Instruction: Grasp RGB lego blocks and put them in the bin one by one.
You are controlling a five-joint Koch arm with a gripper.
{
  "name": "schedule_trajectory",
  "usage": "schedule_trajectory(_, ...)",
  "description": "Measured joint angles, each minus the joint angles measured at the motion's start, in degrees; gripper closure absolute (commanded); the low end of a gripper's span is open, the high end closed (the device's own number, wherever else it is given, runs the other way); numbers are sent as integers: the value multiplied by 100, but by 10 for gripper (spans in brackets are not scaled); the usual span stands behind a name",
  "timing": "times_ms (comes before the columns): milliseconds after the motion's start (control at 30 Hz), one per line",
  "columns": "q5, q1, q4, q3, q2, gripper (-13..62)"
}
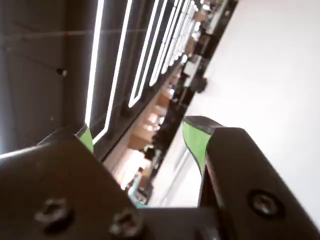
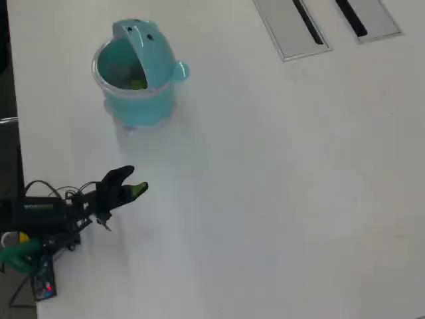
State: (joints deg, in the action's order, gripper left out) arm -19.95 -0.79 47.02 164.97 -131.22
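White counter (image 2: pixel 279 199) fills the overhead view, bare across its middle and right. Findings follow from left to right in that view.

At the far left edge sits the arm's base with its cables. The arm is folded low and close to the base. Its claw (image 2: pixel 131 183) points right and slightly up the picture, well apart from the bin. The green-tipped fingers (image 2: pixel 139 190) show no block between them. The wrist view confirms this: the two jaws stand apart with a clear gap, and ceiling lights, the cluttered room and some white counter show through it. The claw is parted and carries nothing.

Up and slightly right of the claw stands the bin (image 2: pixel 136 100), a round teal pot, upright, its flip lid (image 2: pixel 141 40) raised at the back. Something yellow-green (image 2: pixel 137 83) lies inside; it may be a block, but it is too small to tell. Red and blue blocks cannot be made out inside the bin.

Right of the bin the counter is plain. At the top right lie two grey slotted panels (image 2: pixel 292 30), not part of the task.

Judgement: no block is visible on the counter, so the task looks finished or nearly so. The step in hand appears to be rest or return. If a further block remains out of view, locate it first, keep the jaws parted on approach, and release over the bin's mouth, clear of the raised lid.
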Motion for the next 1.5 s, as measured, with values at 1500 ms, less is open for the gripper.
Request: schedule_trajectory(1500, 694, 246, -3138, 1230, 0, 147)
